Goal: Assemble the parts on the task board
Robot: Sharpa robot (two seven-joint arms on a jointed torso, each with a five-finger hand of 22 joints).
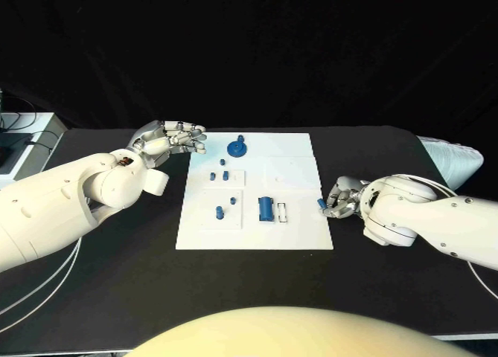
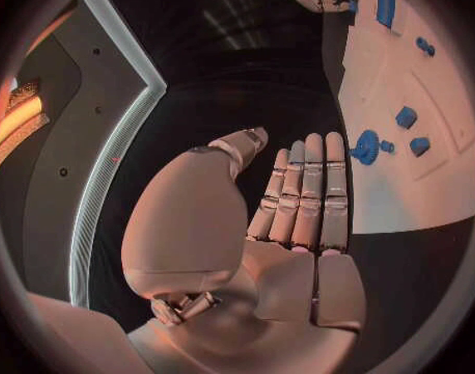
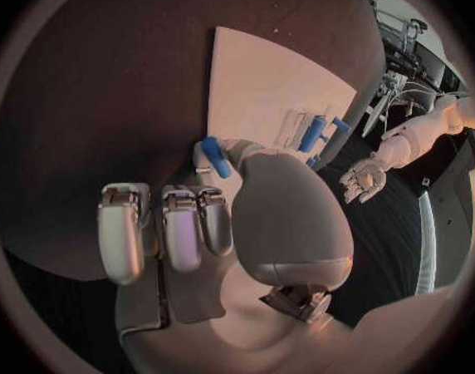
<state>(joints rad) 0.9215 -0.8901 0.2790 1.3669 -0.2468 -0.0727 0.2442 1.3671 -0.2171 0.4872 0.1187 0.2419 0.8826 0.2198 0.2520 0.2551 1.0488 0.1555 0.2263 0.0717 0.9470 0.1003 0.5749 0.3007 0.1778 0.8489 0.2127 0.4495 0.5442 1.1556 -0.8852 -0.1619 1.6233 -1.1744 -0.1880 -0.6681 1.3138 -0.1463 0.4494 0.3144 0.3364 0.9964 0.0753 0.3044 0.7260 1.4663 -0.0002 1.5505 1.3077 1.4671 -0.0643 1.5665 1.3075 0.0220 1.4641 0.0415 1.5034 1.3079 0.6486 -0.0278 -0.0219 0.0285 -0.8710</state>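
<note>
So the right hand [image 1: 341,199] is sitting at the right edge of the white task board [image 1: 292,167], pinching a small blue peg [image 3: 215,156] between thumb and a finger. The left hand [image 1: 171,138] hovers just off the board's far left corner, fingers spread and holding nothing. The other blue parts [image 1: 268,208] lie on the board, mid-tabletop [image 1: 120,282], with a round blue knob piece [image 1: 238,149] near the far edge.
</note>
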